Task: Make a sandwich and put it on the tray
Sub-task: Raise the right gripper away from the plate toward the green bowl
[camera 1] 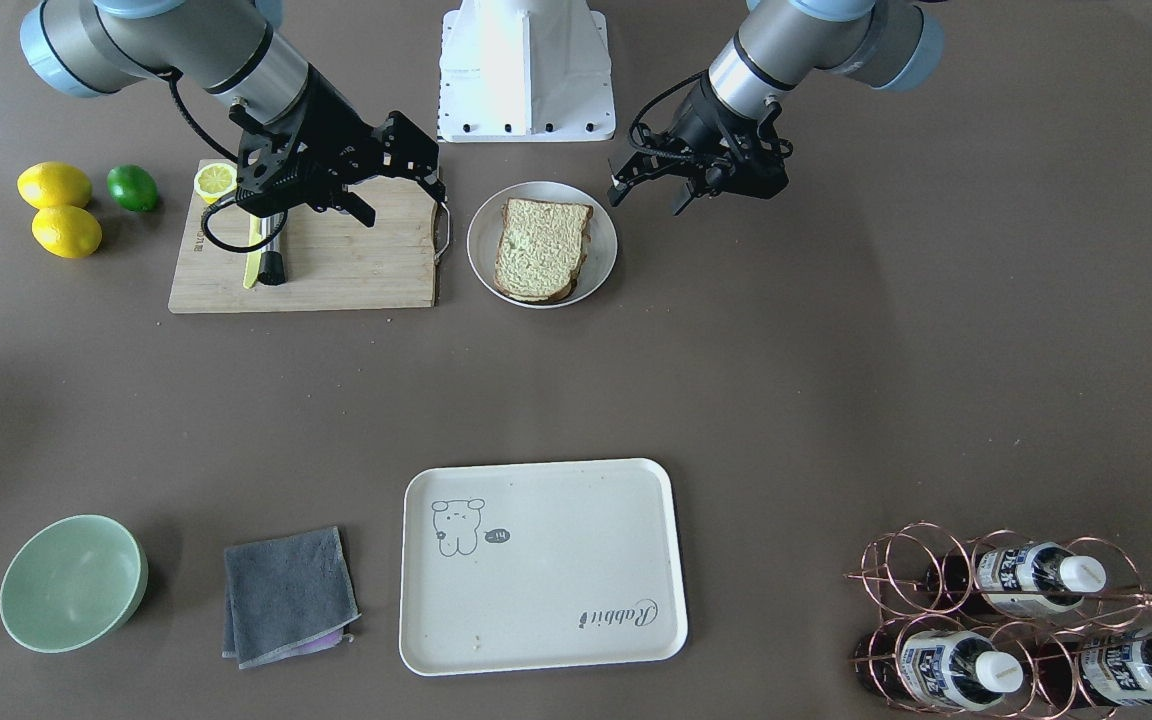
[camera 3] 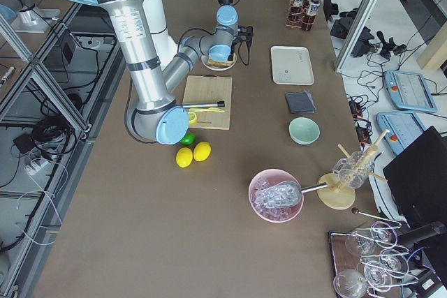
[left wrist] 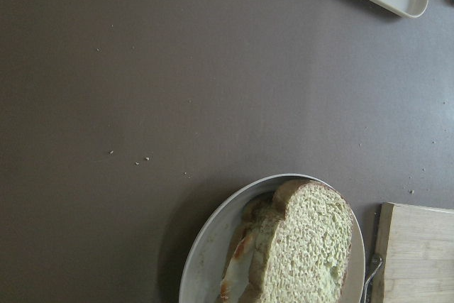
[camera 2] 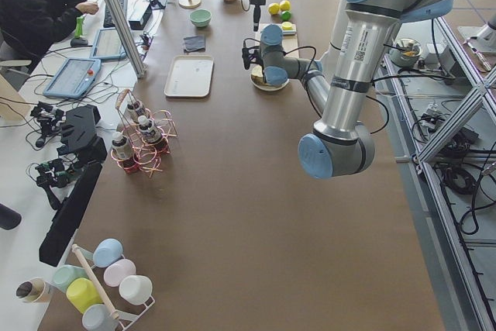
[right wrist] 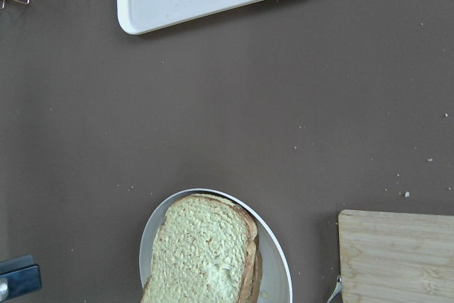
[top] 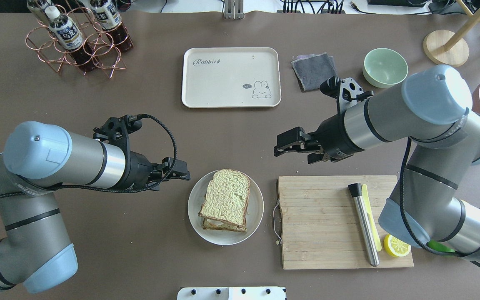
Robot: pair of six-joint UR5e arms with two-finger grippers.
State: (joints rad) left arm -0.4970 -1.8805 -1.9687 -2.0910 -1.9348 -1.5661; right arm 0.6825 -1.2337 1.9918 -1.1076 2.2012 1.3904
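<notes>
The sandwich [camera 1: 541, 250] lies on a round white plate [camera 1: 477, 226]: two bread slices stacked, with a bit of white egg showing between them in the overhead view [top: 225, 198]. It also shows in both wrist views [left wrist: 298, 253] [right wrist: 202, 253]. The cream tray [camera 1: 556, 580] [top: 223, 83] sits bare across the table from the plate. My left gripper [camera 1: 648, 200] [top: 186, 173] hovers open and empty just beside the plate. My right gripper [camera 1: 404, 203] [top: 276, 148] is open and empty above the cutting board's corner, on the plate's other side.
A wooden cutting board [camera 1: 356, 265] beside the plate holds a metal-handled tool [camera 1: 271, 255] and a half lemon [camera 1: 215, 180]. Two lemons [camera 1: 56, 205] and a lime [camera 1: 132, 187] lie beyond it. A green bowl [camera 1: 71, 582], grey cloth [camera 1: 286, 595] and bottle rack [camera 1: 1016, 620] flank the tray.
</notes>
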